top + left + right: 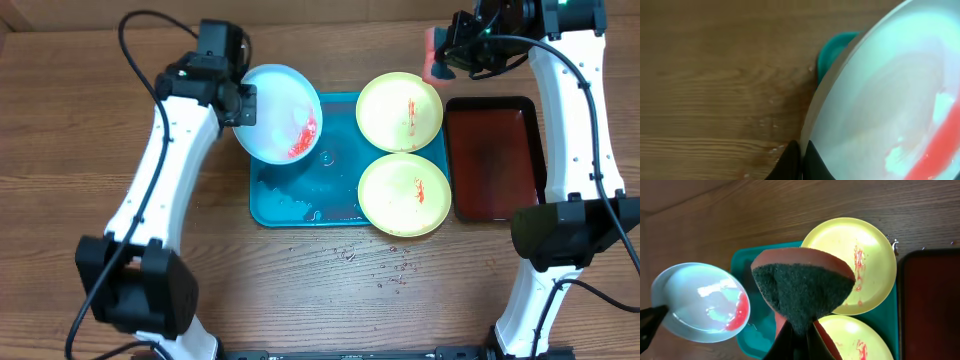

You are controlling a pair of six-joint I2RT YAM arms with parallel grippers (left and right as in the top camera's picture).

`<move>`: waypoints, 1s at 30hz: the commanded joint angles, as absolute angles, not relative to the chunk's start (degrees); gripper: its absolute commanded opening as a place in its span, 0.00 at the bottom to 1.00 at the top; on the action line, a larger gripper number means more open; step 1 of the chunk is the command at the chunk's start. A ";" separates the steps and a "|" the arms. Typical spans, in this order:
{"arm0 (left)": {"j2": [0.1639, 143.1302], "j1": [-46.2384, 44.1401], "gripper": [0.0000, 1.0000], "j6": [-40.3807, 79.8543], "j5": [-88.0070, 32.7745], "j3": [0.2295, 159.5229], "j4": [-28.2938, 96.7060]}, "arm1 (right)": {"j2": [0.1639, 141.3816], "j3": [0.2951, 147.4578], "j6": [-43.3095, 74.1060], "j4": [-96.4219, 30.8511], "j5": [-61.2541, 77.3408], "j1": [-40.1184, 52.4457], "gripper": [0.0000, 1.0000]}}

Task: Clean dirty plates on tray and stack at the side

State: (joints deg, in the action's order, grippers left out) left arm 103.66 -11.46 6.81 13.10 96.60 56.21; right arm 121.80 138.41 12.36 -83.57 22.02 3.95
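Note:
My left gripper [243,103] is shut on the left rim of the white plate [280,115], which is tilted over the teal tray's [300,205] top-left corner with a red smear on its right side. In the left wrist view the fingertips [790,157] pinch the white plate's [890,100] edge above the tray corner [832,47]. Two yellow-green plates [400,110] [405,193] with red smears lie on the tray's right half. My right gripper [440,55], behind the tray's far right corner, is shut on a pink sponge [805,285] with a dark scouring face.
A dark red tray [495,160] with a black rim lies right of the teal tray. Small droplets [380,265] speckle the wooden table in front of the tray. Wet patches show on the tray's bare floor [760,330].

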 commanded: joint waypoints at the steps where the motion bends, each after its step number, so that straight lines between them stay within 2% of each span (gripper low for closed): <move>1: 101.73 -17.10 0.04 5.87 29.34 98.19 56.38 | 121.51 138.96 11.90 -83.31 21.45 3.92 0.04; 7: 103.72 -23.97 0.04 12.84 48.01 97.76 57.04 | 121.51 138.96 11.90 -83.29 21.45 3.92 0.04; 17: 105.54 -30.46 0.04 28.82 63.75 97.54 62.81 | 121.51 138.96 11.90 -83.31 19.94 3.92 0.04; 30: 105.54 -35.14 0.04 29.80 78.78 97.54 63.20 | 121.51 138.96 11.90 -83.35 19.94 3.92 0.04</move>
State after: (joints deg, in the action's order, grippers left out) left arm 105.27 -34.35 27.44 71.50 96.92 63.24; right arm 121.80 138.41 12.16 -83.59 20.12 3.95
